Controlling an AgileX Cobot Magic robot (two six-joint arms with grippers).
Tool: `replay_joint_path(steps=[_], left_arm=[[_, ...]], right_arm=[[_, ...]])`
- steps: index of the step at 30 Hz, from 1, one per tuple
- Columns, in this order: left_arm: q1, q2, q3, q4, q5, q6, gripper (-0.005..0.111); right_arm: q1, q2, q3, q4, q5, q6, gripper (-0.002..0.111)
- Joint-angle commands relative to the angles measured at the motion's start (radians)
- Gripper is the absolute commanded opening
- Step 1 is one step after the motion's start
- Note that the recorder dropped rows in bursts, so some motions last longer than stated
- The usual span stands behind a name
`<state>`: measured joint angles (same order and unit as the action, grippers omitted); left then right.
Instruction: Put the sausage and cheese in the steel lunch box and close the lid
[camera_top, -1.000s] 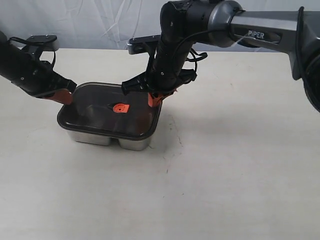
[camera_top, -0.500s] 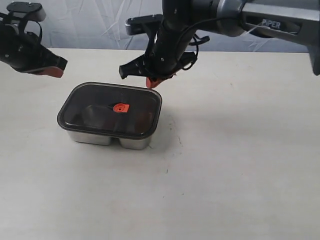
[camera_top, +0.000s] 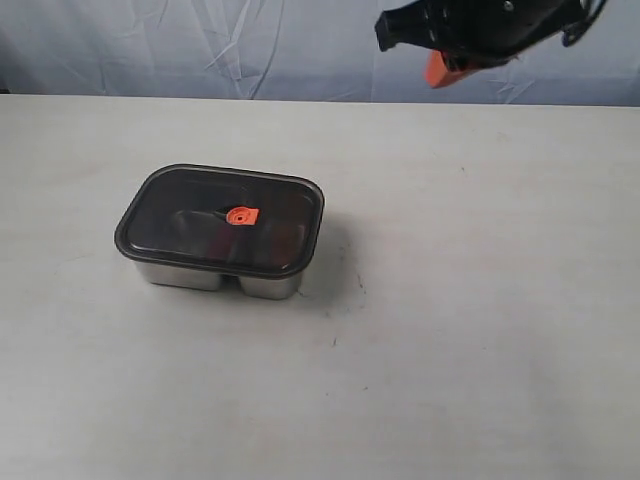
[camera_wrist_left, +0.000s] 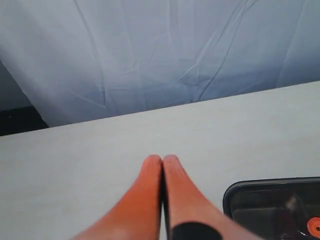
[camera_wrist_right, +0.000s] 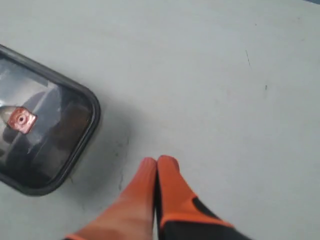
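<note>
The steel lunch box (camera_top: 215, 277) stands on the table left of centre, with the dark lid (camera_top: 190, 215) seated flat on it and its orange valve tab (camera_top: 240, 215) on top. Sausage and cheese are hidden under the dark lid. My right gripper (camera_top: 437, 72) hangs high at the top right, far from the box, shut on nothing; the right wrist view shows its orange fingertips (camera_wrist_right: 158, 162) pressed together above bare table beside the lid (camera_wrist_right: 42, 135). My left gripper (camera_wrist_left: 162, 160) is shut and empty, out of the exterior view, with a lid corner (camera_wrist_left: 272, 202) showing in its wrist view.
The pale table (camera_top: 470, 300) stretches wide around the box. A wrinkled blue-grey backdrop (camera_top: 200, 45) runs along the table's far edge.
Both arms have lifted away from the lid. The left arm has left the exterior view; the right gripper has risen and swung to the top right. The lid stays on the box.
</note>
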<state>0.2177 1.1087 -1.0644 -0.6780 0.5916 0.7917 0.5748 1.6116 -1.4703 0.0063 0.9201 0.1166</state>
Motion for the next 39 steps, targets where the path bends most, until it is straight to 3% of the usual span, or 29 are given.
replay_joint_path(steps=[1,5,7,10,11,15,28,32,39], left_arm=[[0.004,-0.148,0.081,0.004,0.034,0.004,0.0],[0.004,-0.225,0.107,0.0,0.139,-0.017,0.0],[0.001,-0.247,0.119,-0.099,0.291,-0.167,0.0],[-0.008,-0.247,0.159,-0.375,0.215,-0.034,0.0],[-0.009,-0.247,0.162,-0.404,0.183,0.044,0.0],[-0.009,-0.247,0.162,-0.303,0.062,0.262,0.0],[-0.009,-0.247,0.162,-0.22,0.001,0.265,0.0],[-0.009,-0.247,0.162,-0.202,-0.011,0.265,0.0],[-0.009,-0.247,0.162,-0.202,-0.023,0.265,0.0]], right_arm=[[-0.004,-0.207,0.265,0.014,-0.15,-0.009,-0.001],[-0.004,-0.352,0.446,0.039,-0.278,-0.009,-0.001],[-0.004,-0.404,0.492,0.061,-0.273,-0.009,-0.001],[-0.004,-0.448,0.518,0.076,-0.269,-0.009,-0.001],[-0.004,-0.453,0.518,0.076,-0.269,-0.009,-0.001],[-0.004,-0.462,0.518,0.09,-0.293,-0.009,-0.001],[-0.021,-0.503,0.518,0.096,-0.297,-0.009,-0.001],[-0.112,-0.606,0.558,0.034,-0.337,-0.015,-0.001],[-0.421,-0.871,0.821,-0.006,-0.587,-0.013,-0.001]])
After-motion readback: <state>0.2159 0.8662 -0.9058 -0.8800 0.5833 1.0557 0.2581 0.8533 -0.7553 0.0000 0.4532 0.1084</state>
